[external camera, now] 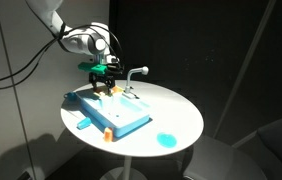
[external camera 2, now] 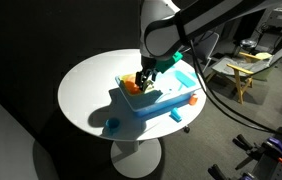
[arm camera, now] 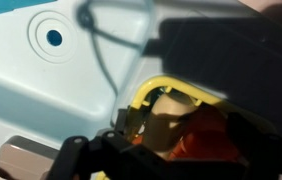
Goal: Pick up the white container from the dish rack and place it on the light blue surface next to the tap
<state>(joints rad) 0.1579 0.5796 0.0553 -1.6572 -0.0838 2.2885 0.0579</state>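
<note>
The round white worktop [external camera: 176, 105] carries the light blue surface [external camera: 131, 118] across its middle. You are at the first step, the reach for the pick, and nothing is lifted yet. Your arm hangs over the end of the blue unit that lies nearest the worktop's edge. The fingers [external camera: 105, 84] are spread as wide as they go and hold nothing, just above the dish rack [external camera 2: 131, 86]. The tap [external camera: 136, 74] rises near the rack.

The white container [arm camera: 166, 125] is too small to pick out in the exterior views. In the wrist view it is probably the pale shape inside the yellow-orange frame, so it sits in the rack, below the fingers.

Next, I judge, you need a straight descent with one finger on either side of the container, clear of the rack's rim and the tap. Then close.
</note>
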